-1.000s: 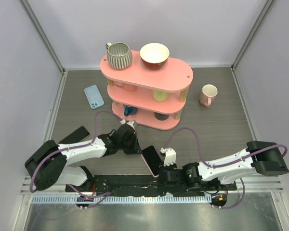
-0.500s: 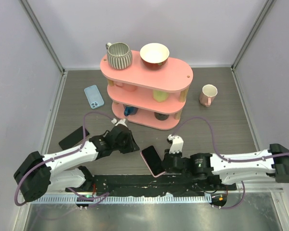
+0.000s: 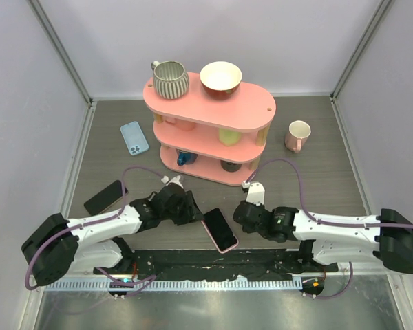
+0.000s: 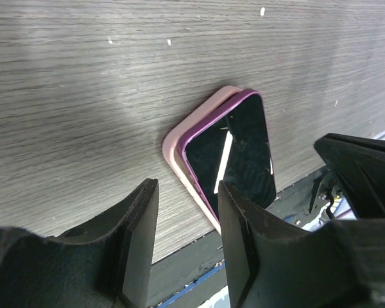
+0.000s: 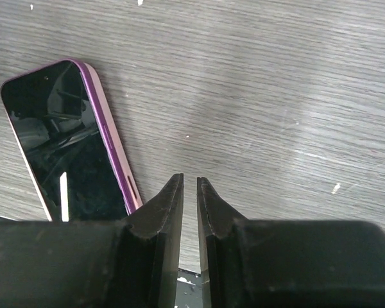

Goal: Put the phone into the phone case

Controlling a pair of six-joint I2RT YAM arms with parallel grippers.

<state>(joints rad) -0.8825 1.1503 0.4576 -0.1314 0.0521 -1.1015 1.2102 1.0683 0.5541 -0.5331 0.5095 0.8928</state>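
Note:
The phone, black-screened with a purple rim, lies face up on the pink phone case near the table's front edge. It sits slightly askew, so the case's corner and long side stick out from under it. My left gripper is just left of the phone's far end, open and empty. In the left wrist view the phone lies ahead of its fingers, mostly right of the gap between them. My right gripper hovers right of the phone, its jaws nearly together with only a thin slit and nothing between. The right wrist view shows the phone left of the gripper.
A pink three-tier shelf stands behind, carrying a striped mug and a bowl. A blue phone case and a black phone lie to the left, and a pink mug stands at the right. The black base rail borders the phone.
My left jaws have opened and that gripper has barely moved. My right gripper has drawn back from the phone's right edge toward the shelf. The phone has barely moved.

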